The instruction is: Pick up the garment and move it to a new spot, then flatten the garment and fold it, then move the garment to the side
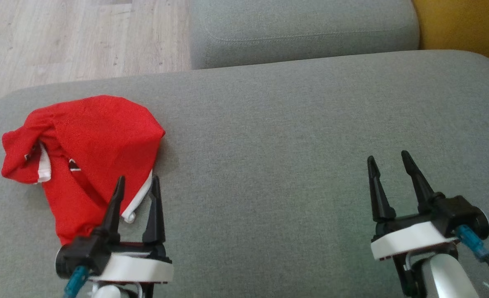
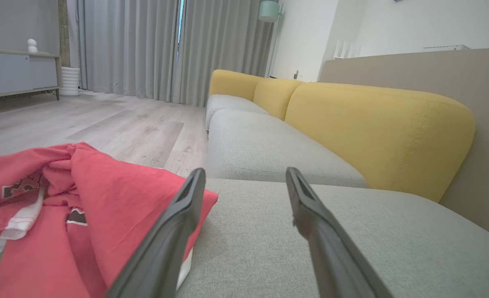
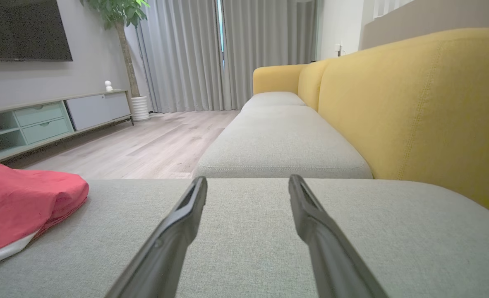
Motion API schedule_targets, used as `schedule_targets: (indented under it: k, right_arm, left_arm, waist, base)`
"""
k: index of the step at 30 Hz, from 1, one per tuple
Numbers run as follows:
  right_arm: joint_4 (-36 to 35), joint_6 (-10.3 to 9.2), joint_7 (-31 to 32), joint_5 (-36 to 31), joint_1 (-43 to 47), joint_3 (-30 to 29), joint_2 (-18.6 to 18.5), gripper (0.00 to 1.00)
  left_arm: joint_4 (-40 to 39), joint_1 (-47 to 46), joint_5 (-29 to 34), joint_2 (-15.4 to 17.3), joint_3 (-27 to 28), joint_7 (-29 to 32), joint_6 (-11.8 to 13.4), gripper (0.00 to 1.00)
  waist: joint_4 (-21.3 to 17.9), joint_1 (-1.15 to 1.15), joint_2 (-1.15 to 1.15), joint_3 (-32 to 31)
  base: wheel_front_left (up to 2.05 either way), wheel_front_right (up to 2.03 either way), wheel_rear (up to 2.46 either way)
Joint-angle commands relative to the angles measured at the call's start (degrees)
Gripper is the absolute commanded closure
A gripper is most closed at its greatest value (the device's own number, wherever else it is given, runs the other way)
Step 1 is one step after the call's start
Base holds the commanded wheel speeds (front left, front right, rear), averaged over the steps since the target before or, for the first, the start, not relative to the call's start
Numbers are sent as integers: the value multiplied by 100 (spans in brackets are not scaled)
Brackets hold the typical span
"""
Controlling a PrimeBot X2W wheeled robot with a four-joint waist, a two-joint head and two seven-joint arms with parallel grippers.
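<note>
- Left gripper [image 1: 139,180], open and empty, looks set to pick up the shirt [image 1: 91,136]; next it must pinch the cloth.
- It points forward, low over the shirt's near edge.
- Shirt lies bunched on the seat [image 1: 269,136], at its left.
- Right gripper [image 1: 388,156] hangs open, well apart.

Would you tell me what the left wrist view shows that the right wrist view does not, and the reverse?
Left wrist view adds: dark printed patches on the crumpled red fabric garment, the open left gripper right beside it, and a pale green lamp shade. Right wrist view adds: a dark flat television, leafy green plant foliage, mint-green cabinet drawers, and the open right gripper over bare cushion. Both share the garment, the grey fabric sofa seat, yellow backrest cushions, grey curtains and pale wooden floor.
</note>
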Motion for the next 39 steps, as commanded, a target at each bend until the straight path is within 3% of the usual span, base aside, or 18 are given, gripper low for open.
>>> schedule_targets:
  k: [1,8,19,25,39]
  right_arm:
    - [-251,37,-104,-243,-298,170,-43,0]
    - [-354,40,-222,-663,-292,245,-46,0]
    - [-294,44,-407,303,-144,187,-49,0]
    - [-64,44,-424,648,-106,258,-50,0]
    - [54,44,-424,743,-147,298,-50,0]
  left_arm:
    - [-256,-77,236,79,80,-106,58,0]
    - [-374,-74,689,107,-51,-223,157,0]
    - [-481,75,104,-16,403,-407,-197,0]
    - [-223,117,119,-19,257,-424,-281,0]
    - [104,29,126,-21,195,-424,-340,0]
  waist:
    - [-1,0,0,0]
    - [-9,0,0,5]
    - [4,0,0,15]
    - [1,0,0,-2]
    - [27,0,0,-30]
  base:
    - [0,0,0]
    - [0,0,0]
    - [0,0,0]
    - [0,0,0]
    - [0,0,0]
